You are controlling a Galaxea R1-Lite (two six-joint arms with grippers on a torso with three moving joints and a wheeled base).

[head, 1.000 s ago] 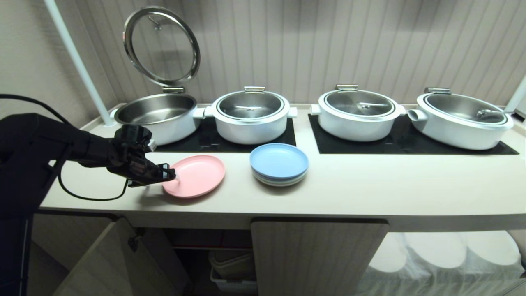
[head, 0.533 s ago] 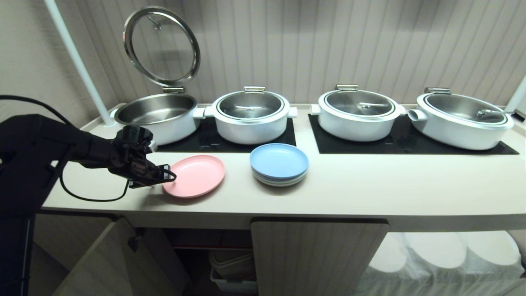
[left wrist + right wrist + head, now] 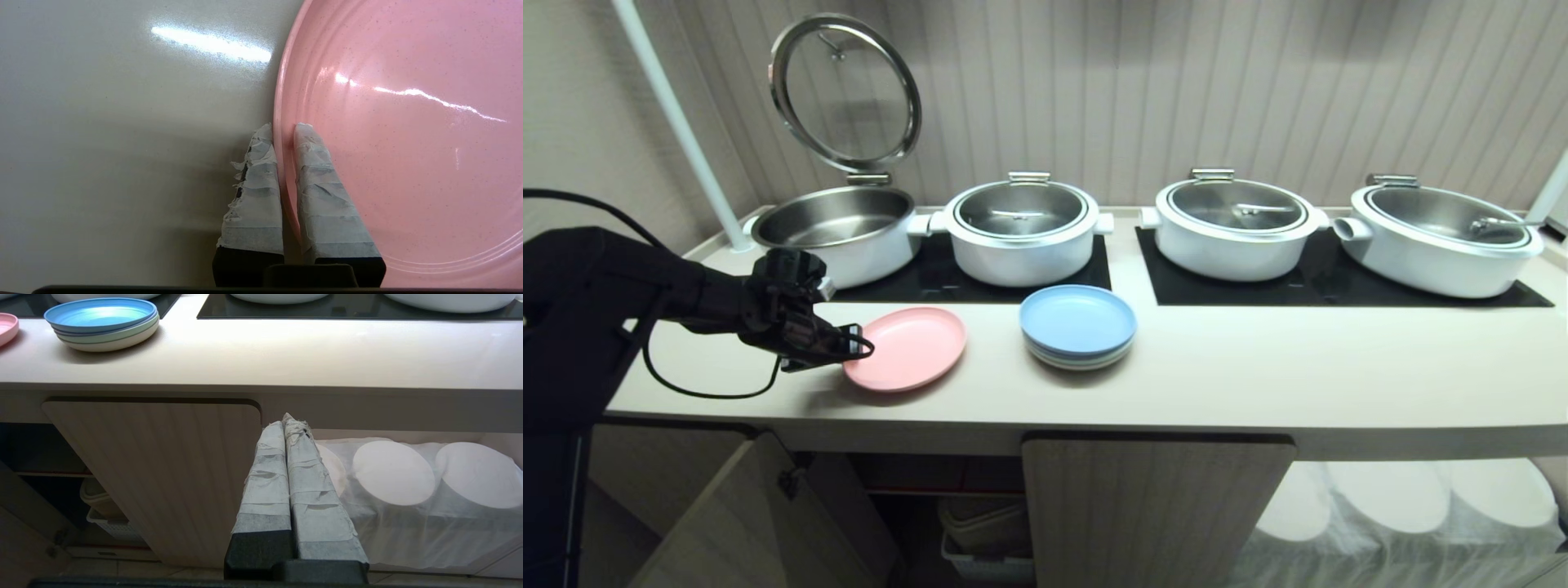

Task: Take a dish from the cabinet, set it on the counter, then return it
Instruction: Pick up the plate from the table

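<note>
Left wrist view: left gripper (image 3: 284, 127) jaws clenched on pink plate (image 3: 400, 134) rim | plate lies on table (image 3: 1258, 367) | step: regrasp for return | next: lift, carry to cabinet (image 3: 1156, 510) | right gripper (image 3: 288, 421) parked, clenched.

The left arm (image 3: 613, 286) is matte black throughout, a thick rounded sleeve-like shell narrowing to a knobbly black wrist block. A thin black cable (image 3: 698, 388) loops loosely beneath it. The left hand (image 3: 859, 349) is black, with two tapering fingers (image 3: 322, 200) wrapped in frayed white tape over black bases. The right hand (image 3: 288, 424) has the same black base and wrinkled white-taped fingers (image 3: 265, 486).
</note>
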